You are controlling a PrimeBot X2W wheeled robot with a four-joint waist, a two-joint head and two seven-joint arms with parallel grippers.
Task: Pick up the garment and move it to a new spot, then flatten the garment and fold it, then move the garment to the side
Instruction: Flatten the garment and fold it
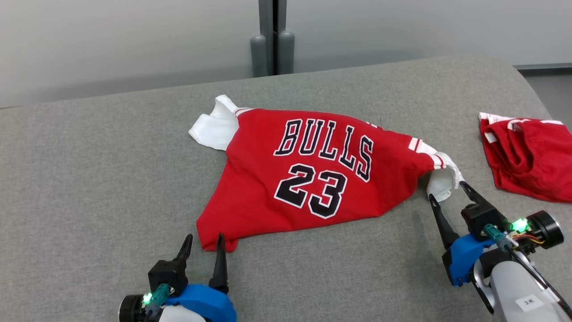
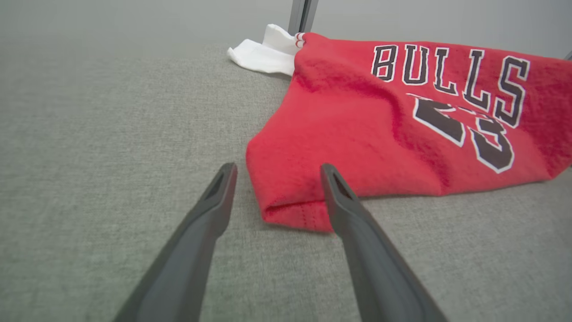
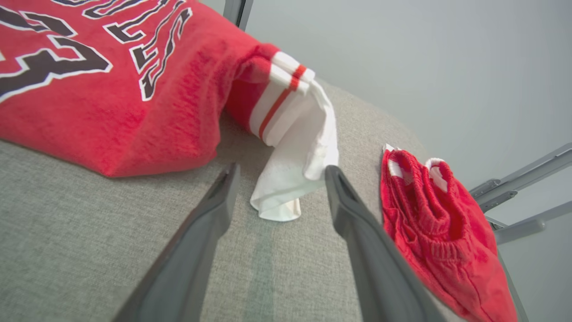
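Beneath your left gripper (image 1: 204,237) and right gripper (image 1: 447,190), both spread, lies grey cloth surface (image 1: 89,179), pale wall (image 1: 134,44) beyond. Jersey (image 1: 313,179) ahead; red shorts (image 1: 532,161) right of the latter.

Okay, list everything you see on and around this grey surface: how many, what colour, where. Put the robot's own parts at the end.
Red jersey-style shirt printed BULLS 23, with white sleeves: one, red, white and black, spread across the middle of the surface.
Crumpled red shorts with white trim: one, red and white, at the surface's right edge.
Grey woven fabric surface: one, grey, under both garments.
Grey upright posts: two, dark grey, behind the surface against the pale wall.
Left gripper: one, dark fingers, open, at the shirt's near left hem corner.
Right gripper: one, dark fingers, open, at the shirt's right white sleeve end.
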